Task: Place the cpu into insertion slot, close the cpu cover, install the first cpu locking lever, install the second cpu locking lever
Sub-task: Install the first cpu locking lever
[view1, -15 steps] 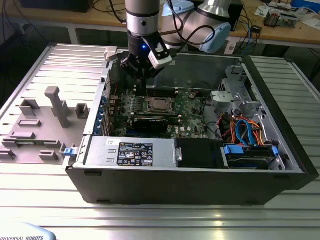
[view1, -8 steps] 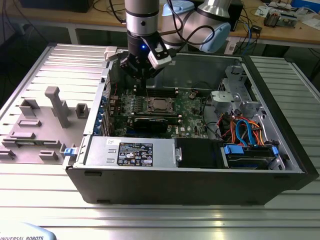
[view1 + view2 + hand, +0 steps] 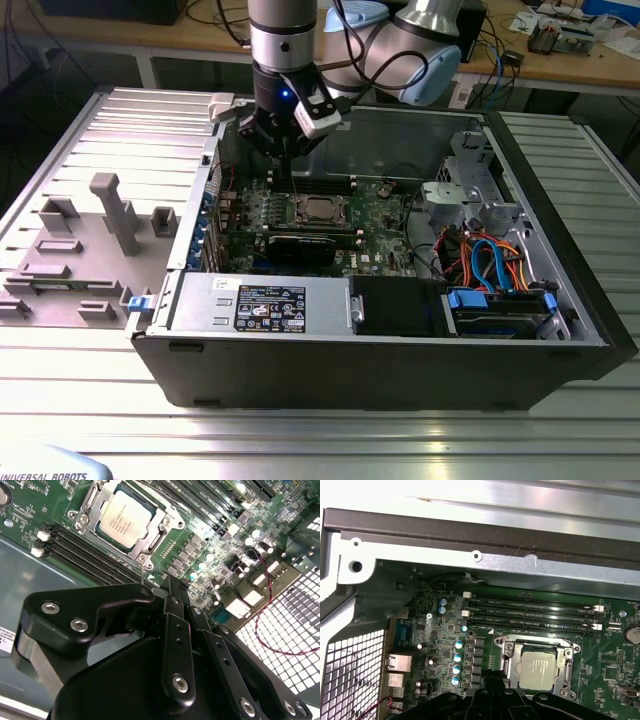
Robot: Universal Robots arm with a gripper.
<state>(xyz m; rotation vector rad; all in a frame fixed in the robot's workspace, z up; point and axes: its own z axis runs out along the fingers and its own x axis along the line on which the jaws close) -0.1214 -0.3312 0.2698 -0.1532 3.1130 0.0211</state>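
Note:
The cpu (image 3: 125, 517) lies flat in the insertion slot (image 3: 318, 210) on the green motherboard, silvery top up. The cpu cover (image 3: 161, 534) is down around it, framing the chip, as also seen in the first wrist view (image 3: 565, 666). My gripper (image 3: 172, 587) hangs just above the board beside one corner of the slot, its black fingers (image 3: 176, 630) pressed together with nothing between them. A thin metal lever rod (image 3: 142, 575) rises from that corner right next to the fingertips; whether they touch it I cannot tell. In the exterior view the gripper (image 3: 290, 168) points down just behind the slot.
The motherboard sits inside an open computer case (image 3: 560, 330) on a ribbed metal table. Long black memory slots (image 3: 530, 612) run beside the socket. A power supply (image 3: 260, 305), drive cage and cables (image 3: 490, 265) occupy the case's front. Grey fixtures (image 3: 115, 210) stand at the exterior view's left.

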